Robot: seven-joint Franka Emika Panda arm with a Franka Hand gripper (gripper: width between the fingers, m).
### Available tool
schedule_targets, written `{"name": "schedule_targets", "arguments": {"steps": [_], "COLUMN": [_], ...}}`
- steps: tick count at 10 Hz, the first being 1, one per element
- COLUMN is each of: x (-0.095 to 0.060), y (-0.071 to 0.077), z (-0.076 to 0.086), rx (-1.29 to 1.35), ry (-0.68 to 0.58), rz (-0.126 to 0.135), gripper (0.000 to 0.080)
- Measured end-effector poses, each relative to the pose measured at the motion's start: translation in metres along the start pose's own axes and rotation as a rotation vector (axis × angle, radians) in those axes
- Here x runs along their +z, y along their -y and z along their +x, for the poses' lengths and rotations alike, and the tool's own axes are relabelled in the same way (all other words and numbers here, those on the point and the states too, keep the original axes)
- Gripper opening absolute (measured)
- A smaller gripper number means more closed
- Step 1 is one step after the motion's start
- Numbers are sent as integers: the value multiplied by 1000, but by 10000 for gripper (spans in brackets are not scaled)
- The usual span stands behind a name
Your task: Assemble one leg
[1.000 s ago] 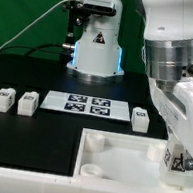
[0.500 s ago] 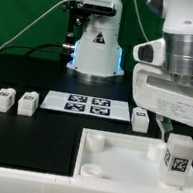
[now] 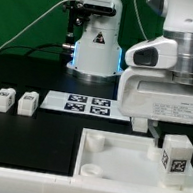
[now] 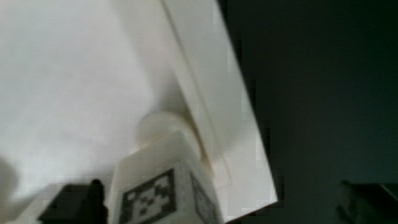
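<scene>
**Leg upright in the panel's corner, claw clear above it**

In the exterior view we see the leg (image 3: 176,159) standing upright at the lower right of the frame. Its black-and-white tag faces the camera. It sits at the near right corner of the white panel (image 3: 125,162), which fills the bottom of the picture. Two of the panel's round sockets (image 3: 95,142) show empty at its left end.

The arm's big white hand (image 3: 165,95) hangs directly above the leg, with a small gap showing over the block's top. In the wrist view we see the claw (image 4: 222,198) spread wide. One dark fingertip (image 4: 71,200) lies on one side of the tagged leg (image 4: 153,195), and a faint one shows far off over the dark counter (image 4: 329,90). The claw holds nothing. The same view shows the panel's raised rim (image 4: 214,90) running diagonally, with a round socket (image 4: 164,128) just beside the leg.

Towards the exterior view's left, two more small tagged blocks (image 3: 1,98) (image 3: 28,101) sit side by side on the black counter (image 3: 27,73). The marker board (image 3: 78,104) lies flat mid-frame between them and the arm. A second robot base (image 3: 98,44) stands at the upper centre.
</scene>
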State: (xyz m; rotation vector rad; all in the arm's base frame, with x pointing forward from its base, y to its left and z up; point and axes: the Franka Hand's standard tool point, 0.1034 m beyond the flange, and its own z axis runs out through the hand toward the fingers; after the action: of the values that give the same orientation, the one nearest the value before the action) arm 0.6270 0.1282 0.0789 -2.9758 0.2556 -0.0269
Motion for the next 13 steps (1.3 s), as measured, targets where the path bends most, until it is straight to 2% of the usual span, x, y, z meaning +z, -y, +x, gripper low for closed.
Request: {"name": "schedule_targets", "arguments": {"steps": [3,5,6,7,8,9,10,13], "x": [3,3,3,3,3,3,3,4], "y": [-12,-12,-12,-12,-11,-11,-11,-11], "z": [3,3,3,3,3,3,3,3], "rx": [-281,-285,-251,-229,-110,-22,71,318], "ry": [1,2,2,2,2,2,2,4], "rz": [-4,-3,-3,-1,1,1,3,8], "gripper": [649,649,536,536,348,348,295,295]}}
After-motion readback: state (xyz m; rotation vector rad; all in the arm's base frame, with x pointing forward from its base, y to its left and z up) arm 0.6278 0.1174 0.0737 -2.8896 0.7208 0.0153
